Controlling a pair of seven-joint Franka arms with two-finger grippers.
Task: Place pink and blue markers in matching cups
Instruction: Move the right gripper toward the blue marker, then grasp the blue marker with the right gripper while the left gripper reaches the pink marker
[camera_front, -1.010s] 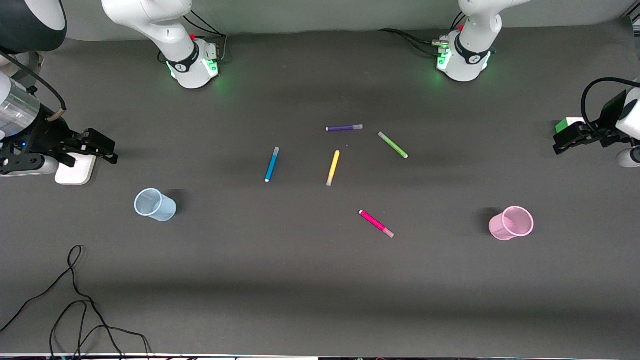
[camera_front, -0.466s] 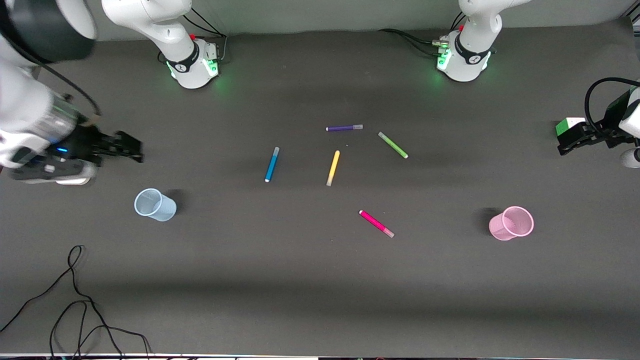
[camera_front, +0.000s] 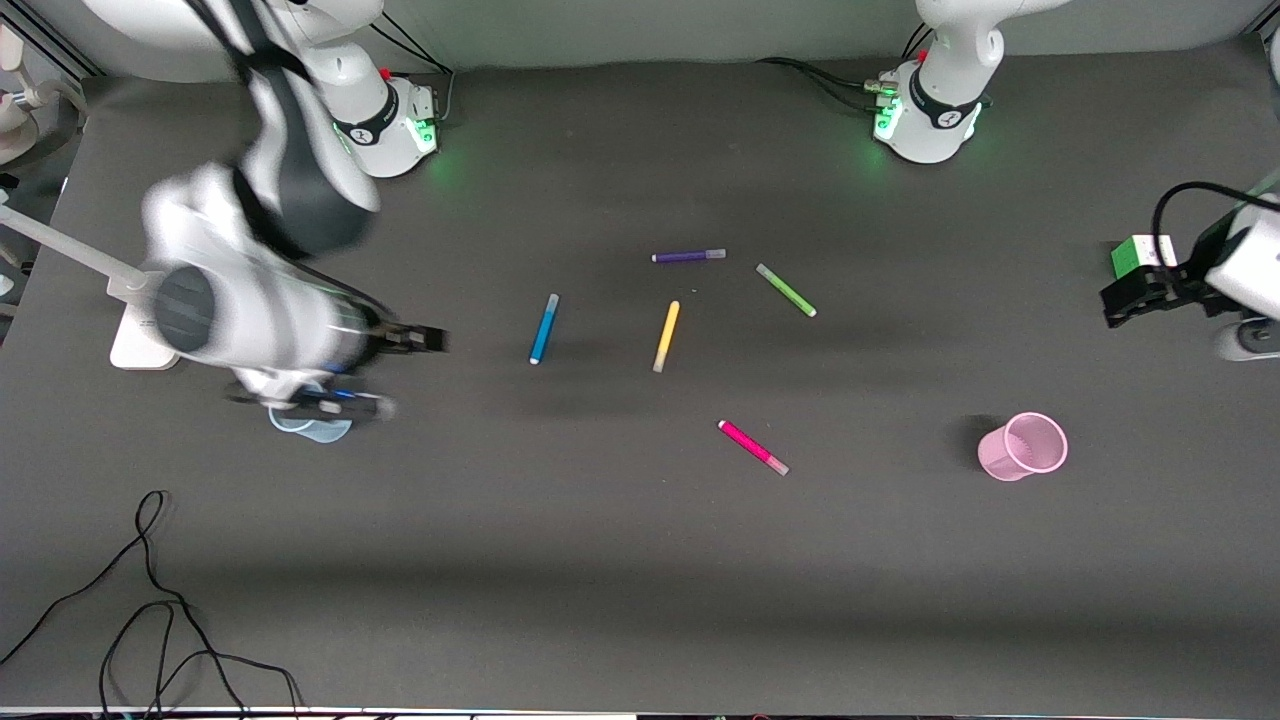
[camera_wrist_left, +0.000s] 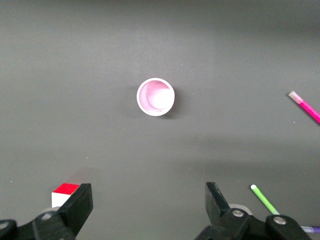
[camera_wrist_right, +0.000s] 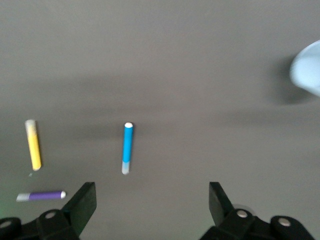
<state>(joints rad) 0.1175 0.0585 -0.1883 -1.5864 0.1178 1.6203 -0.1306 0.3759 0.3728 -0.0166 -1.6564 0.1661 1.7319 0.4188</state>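
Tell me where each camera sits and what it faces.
Front view: high across the table, facing both bases; the right claw is over bare table by the blue marker.
Left wrist view: looks down on the pink cup; open left claw shows.
Right wrist view: looks down on the blue marker; open right claw shows.
Front and left wrist share the pink cup.

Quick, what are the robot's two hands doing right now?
Left gripper: open, empty, over the table near the pink cup.
Right gripper: open, empty, near the blue marker.
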